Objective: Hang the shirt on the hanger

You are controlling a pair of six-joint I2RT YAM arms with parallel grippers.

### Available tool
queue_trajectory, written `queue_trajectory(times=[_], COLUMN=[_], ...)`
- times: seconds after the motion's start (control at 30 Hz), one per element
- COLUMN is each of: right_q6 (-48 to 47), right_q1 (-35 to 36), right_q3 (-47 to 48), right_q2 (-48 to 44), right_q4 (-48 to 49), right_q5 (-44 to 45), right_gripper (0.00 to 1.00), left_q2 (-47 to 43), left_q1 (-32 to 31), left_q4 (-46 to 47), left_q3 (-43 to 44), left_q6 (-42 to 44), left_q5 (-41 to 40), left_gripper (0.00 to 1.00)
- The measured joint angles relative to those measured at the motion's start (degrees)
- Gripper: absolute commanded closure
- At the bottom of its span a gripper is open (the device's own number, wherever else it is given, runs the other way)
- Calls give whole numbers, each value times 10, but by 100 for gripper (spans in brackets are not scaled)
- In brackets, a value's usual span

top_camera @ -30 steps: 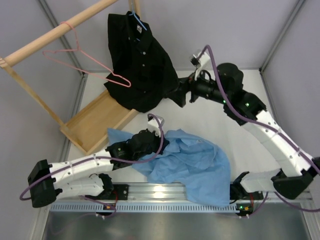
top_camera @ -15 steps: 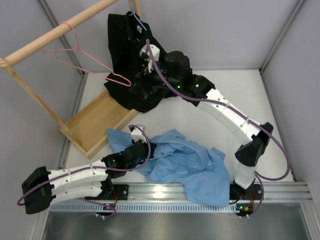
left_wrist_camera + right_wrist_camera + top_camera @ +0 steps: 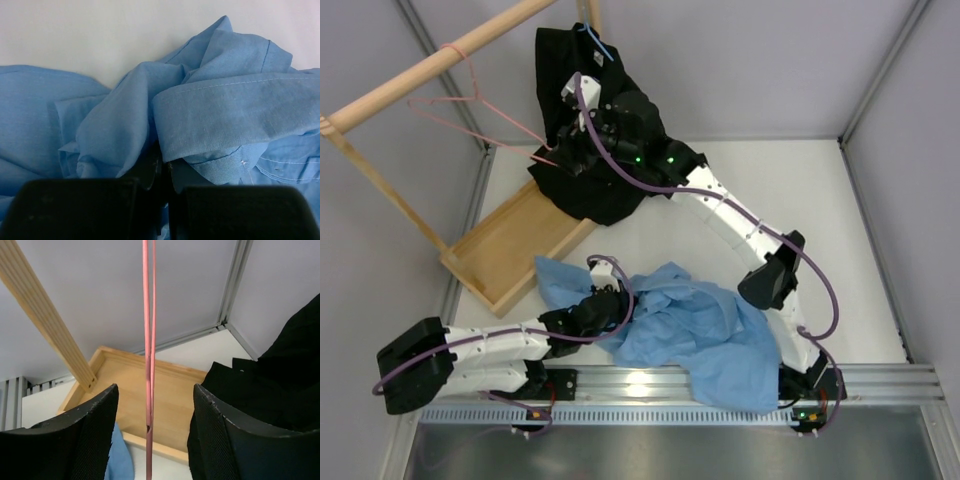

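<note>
The light blue shirt lies crumpled on the table near the front edge. My left gripper is shut on a fold of it near its left end. In the left wrist view the shirt bunches over my left gripper, whose jaws stand pressed together. The pink hanger hangs by its hook from the wooden rail. My right gripper is open at the hanger's lower right corner. In the right wrist view the hanger's wires run between the jaws of my right gripper without touching them.
A black shirt hangs on a blue hanger from the same wooden rail, just behind my right wrist; it also shows in the right wrist view. The rack's wooden base tray lies below the hanger.
My right arm has swung left from the back right across the black shirt to the pink hanger's corner. My left gripper has shifted slightly, still on the shirt.
</note>
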Motion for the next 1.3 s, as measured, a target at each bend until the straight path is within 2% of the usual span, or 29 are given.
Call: queue_trajectory(times=[0.1,0.17,0.33,0.43,0.5,0.8,0.87,1.3], right_q6=[0,0,1,0,0,15,15,31], right_q1=[2,4,5,5,5,5,5,18], right_q3=[0,0,0,0,4,11,11,-6], right_q2=[22,37,58,59,59,63,63,65], right_q4=[17,26,40,56,66,117,122,167], right_q5=[-3,-4,-1,4,8,9,8,18], right_gripper=[46,55,59,65,73,76,99,100], left_q2=[0,-1,-27,-50,-63,-89,-91,-114], left_q1=[0,0,0,0,0,0,0,0], left_q4=[9,9,8,5,2,-8,-9,-27], left_q3=[0,-1,-19,-29,-33,-41,-43,-52], left_q6=[0,0,0,0,0,0,0,0], left_q5=[7,11,13,13,13,10,9,-1], left_gripper=[100,100,100,100,100,100,100,100])
